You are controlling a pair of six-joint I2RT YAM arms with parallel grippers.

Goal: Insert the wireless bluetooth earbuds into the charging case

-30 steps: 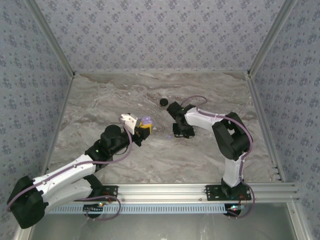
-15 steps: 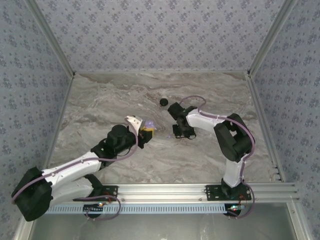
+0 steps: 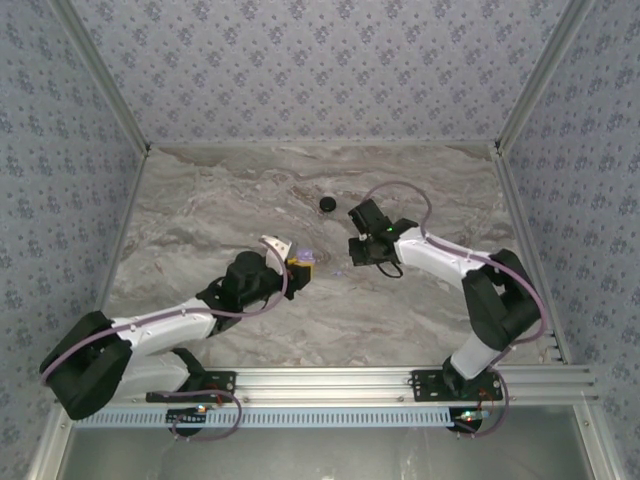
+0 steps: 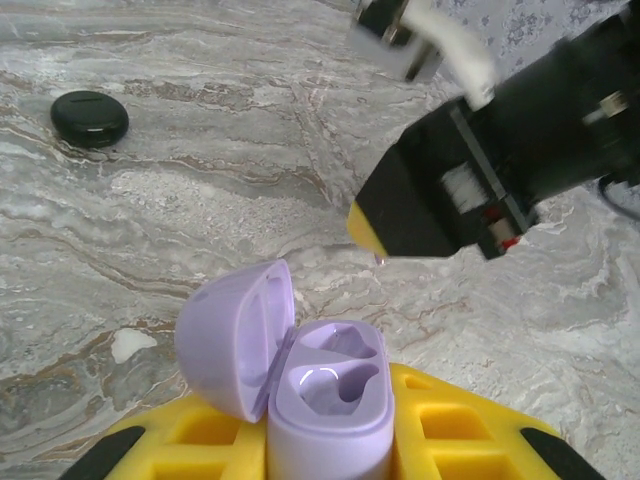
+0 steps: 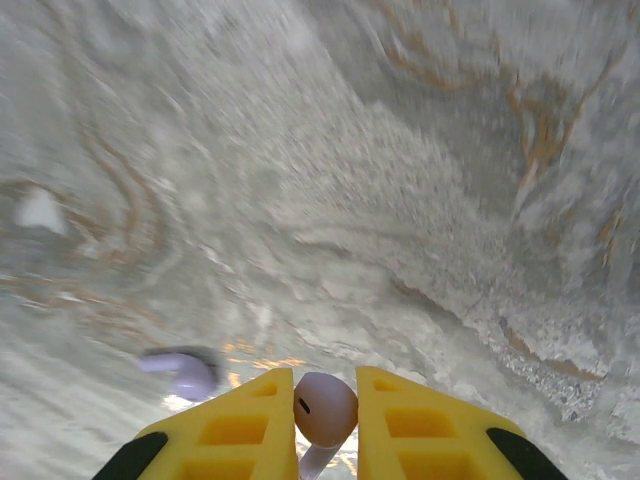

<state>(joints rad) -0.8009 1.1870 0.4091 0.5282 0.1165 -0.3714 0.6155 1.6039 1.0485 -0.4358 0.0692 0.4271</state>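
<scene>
My left gripper [image 4: 325,440] is shut on the lilac charging case [image 4: 330,400], held upright with its lid swung open to the left and both wells empty. From above, the case [image 3: 302,257] sits at the tip of the left gripper [image 3: 292,266] near the table's middle. My right gripper [image 5: 325,395] is shut on a pale lilac earbud [image 5: 326,410], pinched between the yellow fingers [image 5: 250,425] above the table. Another lilac earbud [image 5: 182,371] lies blurred on the marble just left of them. The right gripper [image 3: 358,250] hangs a short way right of the case.
A black round puck [image 3: 327,204] lies on the marble behind both grippers, also seen as the black puck [image 4: 90,117] at the far left of the left wrist view. A small white speck [image 4: 130,345] lies near the case. Patterned walls enclose the table.
The left arm has lowered the open case near the middle. The right gripper has risen off the table and turned, its arm stretching out lower and further right.
</scene>
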